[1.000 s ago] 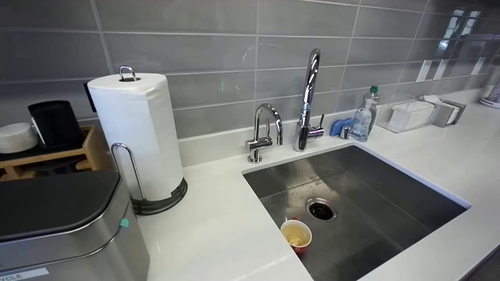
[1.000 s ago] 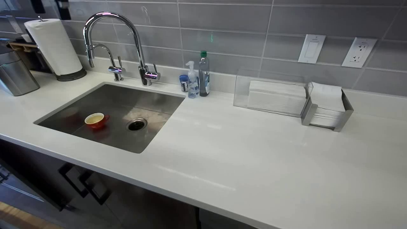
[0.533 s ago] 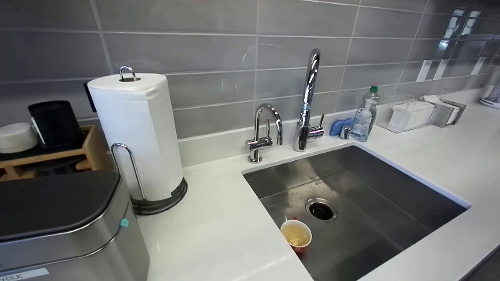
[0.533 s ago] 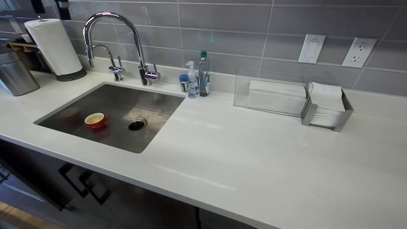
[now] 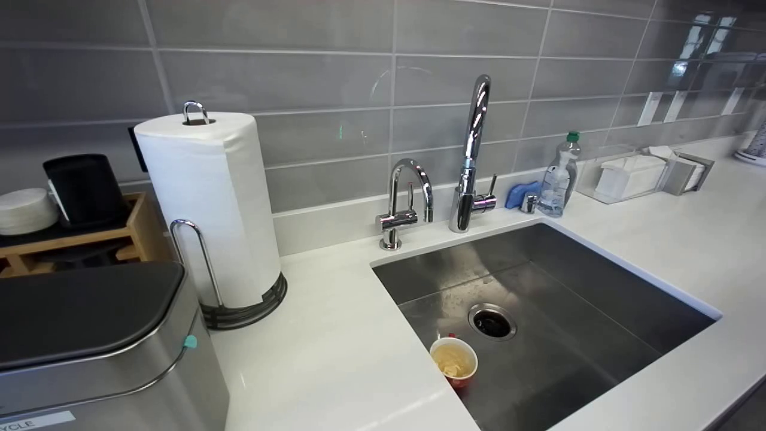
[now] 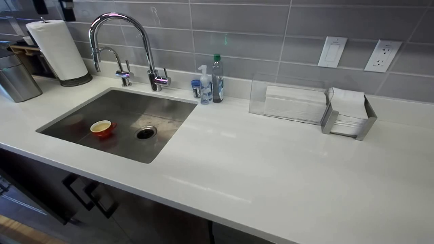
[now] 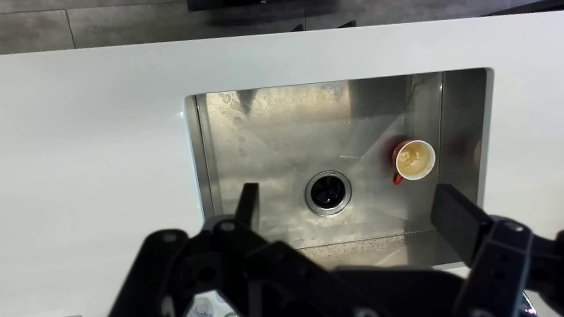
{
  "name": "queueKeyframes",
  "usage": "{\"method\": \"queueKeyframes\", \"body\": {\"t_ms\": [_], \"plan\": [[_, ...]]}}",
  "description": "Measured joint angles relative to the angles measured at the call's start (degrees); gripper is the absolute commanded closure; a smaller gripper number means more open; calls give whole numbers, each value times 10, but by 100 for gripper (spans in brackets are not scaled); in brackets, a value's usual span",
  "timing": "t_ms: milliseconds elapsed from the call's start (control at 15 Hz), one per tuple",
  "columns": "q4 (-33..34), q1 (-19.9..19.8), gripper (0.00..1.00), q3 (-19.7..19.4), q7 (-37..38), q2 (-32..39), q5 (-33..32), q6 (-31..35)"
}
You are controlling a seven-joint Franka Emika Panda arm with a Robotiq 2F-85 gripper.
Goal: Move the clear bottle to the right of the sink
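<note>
Two candidates for "clear": the pump bottle [image 6: 205, 86], my pick, and the green-cap bottle [image 6: 218, 78] right beside it, also see-through. Both stood upright on the counter [image 6: 271, 162], just off the back right corner of the sink [image 5: 568, 347] as both exterior views saw it, near the wall [image 6: 244, 17]. Presumably parked there to be in reach of the faucet [image 5: 473, 134] without eating counter. Couldn't tell if the two touched.

The gripper [image 7: 347, 192] was over the sink in the wrist view, jaws wide apart, nothing between them; one exterior view missed it, the other caught just the fingers at its top left edge. Made sense: no grasp yet, and straddling a bottle would have needed that spread. Move looked not yet done to me.

In the way: the green-cap bottle crowded one flank, a blue thing [image 5: 519, 195] and a small chrome piece [image 5: 528, 203] the other, wall behind. Faucet stood further left, worth steering round on approach. Rightward along the wall, a paper stack [image 6: 294, 103] and a napkin holder [image 6: 368, 121] would have limited the set-down spot. A cup [image 7: 414, 160] with pale liquid sat in the sink, probably awaiting a rinse, off the likely path.
</note>
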Motion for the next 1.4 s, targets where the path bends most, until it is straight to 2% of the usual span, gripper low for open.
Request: {"method": "queueKeyframes", "body": {"t_ms": [400,533,800,1067,1400], "plan": [[1,-3,0,3,8,10,0,18],[1,-7,0,5,23,36,-3,70],[10,-13,0,5,45,125,-4,217],[46,-20,0,5,71,214,-12,339],[95,-32,0,3,87,296,-32,438]]}}
